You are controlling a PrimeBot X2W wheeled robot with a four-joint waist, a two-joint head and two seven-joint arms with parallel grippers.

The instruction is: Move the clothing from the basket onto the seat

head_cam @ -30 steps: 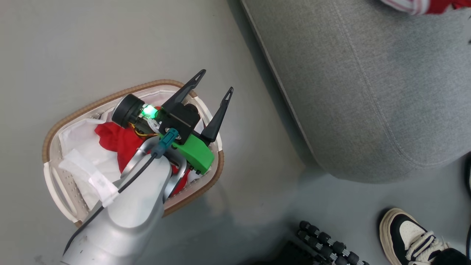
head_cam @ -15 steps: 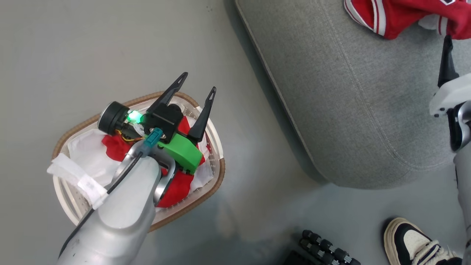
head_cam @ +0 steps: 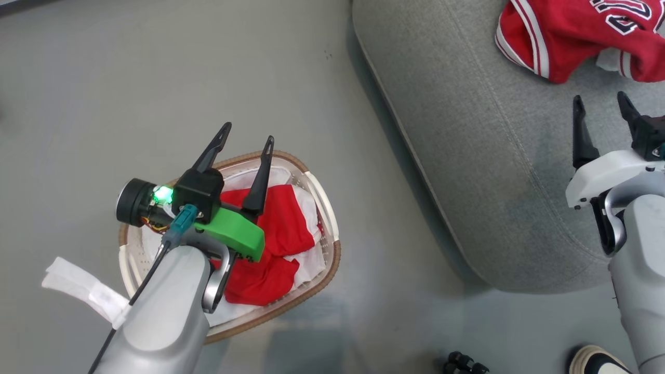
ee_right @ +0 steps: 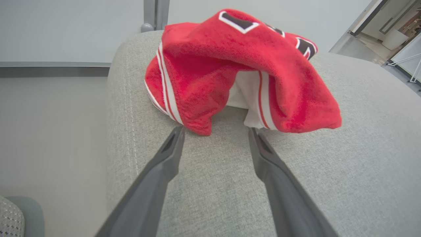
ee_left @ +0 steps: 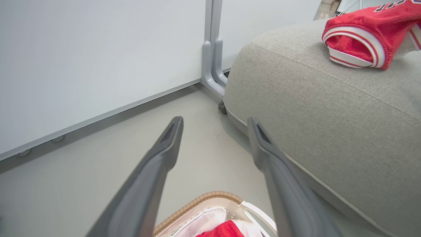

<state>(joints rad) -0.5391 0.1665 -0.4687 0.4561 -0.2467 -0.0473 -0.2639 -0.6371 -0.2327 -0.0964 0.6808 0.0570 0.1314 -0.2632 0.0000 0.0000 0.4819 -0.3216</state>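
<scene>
Grey seat [head_cam: 467,130]: striped jersey [head_cam: 561,36] lies near its rounded corner; basket [head_cam: 336,252]: plain red garment [head_cam: 283,223] left to move; my left gripper [head_cam: 248,132] and right gripper [head_cam: 598,97] spread, empty.

Reds, greys, whites
Beyond the right fingers [ee_right: 158,177], the jersey [ee_right: 243,65] — red, white stripes, dark lettering; grey woven seat [head_cam: 467,156]; white basket [head_cam: 327,218], brown rim.

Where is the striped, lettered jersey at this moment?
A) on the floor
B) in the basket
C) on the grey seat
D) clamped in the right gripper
C: the jersey lies on the seat, and the right gripper stands open, holding nothing.
</scene>
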